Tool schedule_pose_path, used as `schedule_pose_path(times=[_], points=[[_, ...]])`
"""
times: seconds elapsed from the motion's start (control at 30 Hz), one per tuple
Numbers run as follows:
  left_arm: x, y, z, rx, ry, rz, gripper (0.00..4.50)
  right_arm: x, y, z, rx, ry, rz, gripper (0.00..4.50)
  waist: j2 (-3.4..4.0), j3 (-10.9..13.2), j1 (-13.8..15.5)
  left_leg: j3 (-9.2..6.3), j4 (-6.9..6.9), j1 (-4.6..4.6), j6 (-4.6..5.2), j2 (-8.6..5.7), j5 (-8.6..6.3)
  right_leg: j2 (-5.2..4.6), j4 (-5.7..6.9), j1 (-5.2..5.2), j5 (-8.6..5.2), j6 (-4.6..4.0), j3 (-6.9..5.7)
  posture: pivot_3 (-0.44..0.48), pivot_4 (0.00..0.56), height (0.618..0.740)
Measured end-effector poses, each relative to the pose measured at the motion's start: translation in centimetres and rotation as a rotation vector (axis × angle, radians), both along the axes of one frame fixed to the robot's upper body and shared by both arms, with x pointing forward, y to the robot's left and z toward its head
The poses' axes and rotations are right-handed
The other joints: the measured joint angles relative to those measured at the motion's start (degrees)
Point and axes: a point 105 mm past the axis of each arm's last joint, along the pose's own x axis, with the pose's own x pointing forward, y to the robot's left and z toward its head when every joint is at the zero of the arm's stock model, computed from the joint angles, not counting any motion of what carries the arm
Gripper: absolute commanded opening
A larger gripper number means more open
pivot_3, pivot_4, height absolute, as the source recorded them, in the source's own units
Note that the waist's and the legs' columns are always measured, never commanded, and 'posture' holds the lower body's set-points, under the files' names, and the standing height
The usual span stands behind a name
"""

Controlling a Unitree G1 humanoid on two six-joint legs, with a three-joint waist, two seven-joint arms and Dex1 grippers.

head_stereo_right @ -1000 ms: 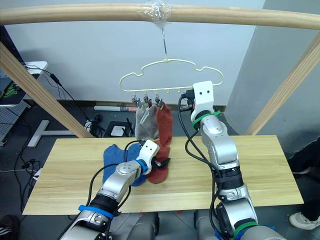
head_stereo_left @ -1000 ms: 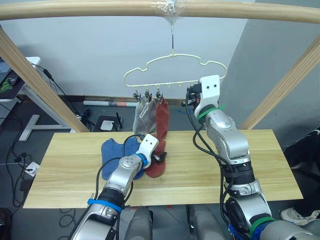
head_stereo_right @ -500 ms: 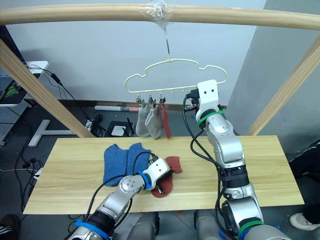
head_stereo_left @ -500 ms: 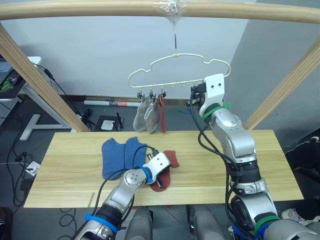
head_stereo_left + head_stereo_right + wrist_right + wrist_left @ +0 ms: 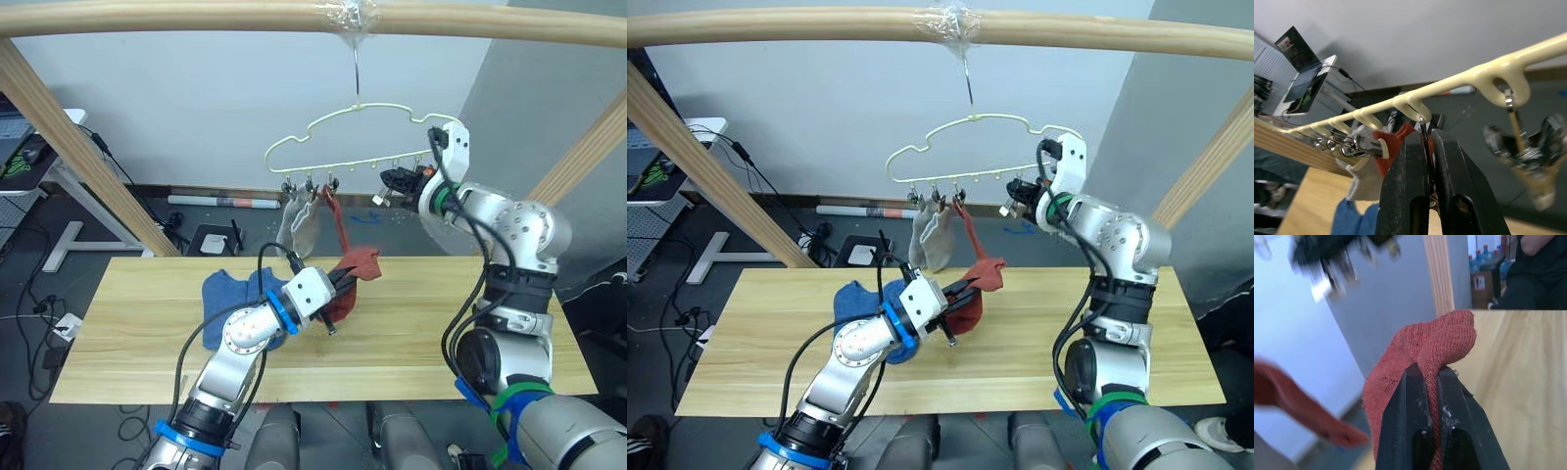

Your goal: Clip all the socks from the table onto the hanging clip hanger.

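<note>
**Left-eye view: fourth sock lifted, clip being readied**

Left-eye view, centre frame: our left gripper [image 5: 343, 279] is closed tight on a rust-red sock [image 5: 355, 269], raised clear of the table [image 5: 127, 323] and carried toward the hanger [image 5: 367, 137]. The left wrist view confirms the pinch: both fingers [image 5: 1413, 421] squeeze a fold of red knit.

Upper middle: the hanger dangles from the pole [image 5: 196, 15]. Three socks already hang at its left end, two grey [image 5: 302, 223] and one red [image 5: 336, 211]. Blue socks [image 5: 230, 294] lie on the table at centre left, behind the left arm.

Upper right: our right gripper [image 5: 397, 180] sits at the clip row. The right wrist view shows its fingers [image 5: 1400, 191] pressed together around a clip [image 5: 1422, 132] hanging from the hanger's loops, next along from the filled ones.

We judge the step as hanging the second red sock, roughly halfway through. The next move calls for holding that clip open on the right and feeding the sock's edge into its mouth from the left. The swinging hanger may need steadying.
</note>
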Motion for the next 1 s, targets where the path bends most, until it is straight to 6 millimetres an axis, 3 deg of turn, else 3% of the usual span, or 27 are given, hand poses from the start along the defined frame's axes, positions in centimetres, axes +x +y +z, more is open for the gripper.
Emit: schedule_pose_path(times=[0.17,1.0], points=[[0.5,-0.6,2.0,0.0,-0.154,0.014,0.06,-0.9,0.1,-0.3,0.065,0.09,0.051,0.0,0.02,0.0,0.0,0.0,-0.01,0.0,0.01,-0.01,0.0,0.0,0.01,0.0,0.09,0.14,0.0,0.046,0.242,0.74],[2.5,-0.4,2.4,-0.063,-0.2,0.101,0.06,-2.4,0.6,-0.3,0.112,0.118,0.085,0.0,0.06,0.0,-0.1,-0.05,-0.02,-0.03,0.03,-0.01,-0.01,0.0,0.01,0.0,0.18,0.31,-0.07,0.023,0.219,0.74]])
